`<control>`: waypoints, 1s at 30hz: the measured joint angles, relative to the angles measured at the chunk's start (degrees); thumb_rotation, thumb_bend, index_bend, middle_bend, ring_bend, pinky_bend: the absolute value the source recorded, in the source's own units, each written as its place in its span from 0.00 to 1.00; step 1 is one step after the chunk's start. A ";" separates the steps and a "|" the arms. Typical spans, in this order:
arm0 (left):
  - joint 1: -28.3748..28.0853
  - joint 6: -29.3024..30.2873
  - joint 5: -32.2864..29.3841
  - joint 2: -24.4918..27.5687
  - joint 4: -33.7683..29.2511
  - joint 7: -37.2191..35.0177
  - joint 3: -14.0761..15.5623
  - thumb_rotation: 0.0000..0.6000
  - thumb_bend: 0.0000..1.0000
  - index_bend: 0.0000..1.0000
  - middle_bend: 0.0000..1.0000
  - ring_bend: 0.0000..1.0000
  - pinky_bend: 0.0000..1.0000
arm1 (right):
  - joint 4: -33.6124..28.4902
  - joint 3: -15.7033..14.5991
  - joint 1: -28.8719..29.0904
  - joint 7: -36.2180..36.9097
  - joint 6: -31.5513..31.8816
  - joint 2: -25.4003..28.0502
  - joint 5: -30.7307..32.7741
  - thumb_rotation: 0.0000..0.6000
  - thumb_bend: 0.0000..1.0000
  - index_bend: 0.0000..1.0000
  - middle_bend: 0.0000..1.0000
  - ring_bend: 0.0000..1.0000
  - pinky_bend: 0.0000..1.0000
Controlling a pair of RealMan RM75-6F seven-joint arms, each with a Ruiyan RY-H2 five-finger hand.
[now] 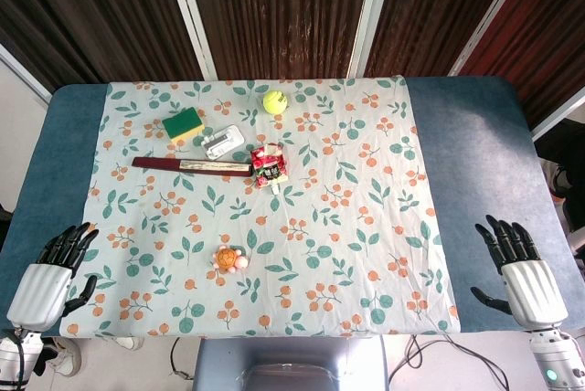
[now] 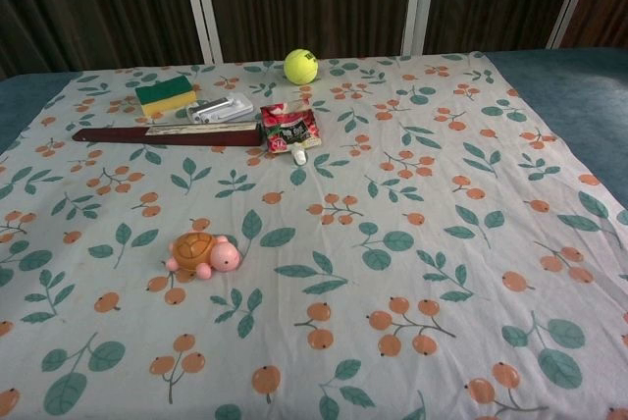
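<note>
My left hand (image 1: 50,277) hovers at the table's near left edge, fingers spread, holding nothing. My right hand (image 1: 519,272) is over the blue table surface at the near right, fingers also apart and empty. Neither hand shows in the chest view. Nearest the left hand lies a small pink and orange toy turtle (image 1: 228,258) (image 2: 201,253) on the floral cloth (image 1: 347,227). Farther back are a yellow-green tennis ball (image 1: 274,101) (image 2: 300,66), a red snack pouch (image 1: 270,164) (image 2: 289,129), a long dark red knife-like object (image 1: 190,165) (image 2: 167,132), a silver packet (image 1: 224,142) (image 2: 220,108) and a green and yellow sponge (image 1: 183,123) (image 2: 165,95).
The floral cloth (image 2: 412,243) covers most of the blue table (image 1: 475,126); blue bands remain at left and right. Dark wooden panels with white frames (image 1: 370,12) stand behind the table. A grey base (image 1: 292,368) sits below the near edge.
</note>
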 measured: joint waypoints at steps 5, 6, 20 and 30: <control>0.02 0.59 0.51 -0.28 0.51 -0.26 -0.02 1.00 0.44 0.00 0.02 0.02 0.13 | 0.07 -0.32 0.29 -0.84 -0.98 -0.40 -0.11 1.00 0.22 0.00 0.00 0.00 0.00; 0.01 0.71 0.75 -0.36 0.57 -0.29 0.02 1.00 0.44 0.00 0.02 0.02 0.13 | 0.09 -0.40 0.28 -0.95 -0.99 -0.43 -0.20 1.00 0.22 0.00 0.00 0.00 0.00; -5.81 -0.04 13.76 -10.37 6.38 0.28 1.49 1.00 0.44 0.06 0.17 0.74 0.76 | -0.55 -1.31 0.37 -0.67 -0.56 -0.48 -2.88 1.00 0.22 0.00 0.00 0.00 0.00; -13.39 -12.71 10.53 -20.20 9.00 8.41 -1.58 1.00 0.44 0.16 0.18 0.91 0.93 | -0.38 -1.58 0.98 0.84 -1.90 -0.36 -2.69 1.00 0.22 0.00 0.00 0.00 0.00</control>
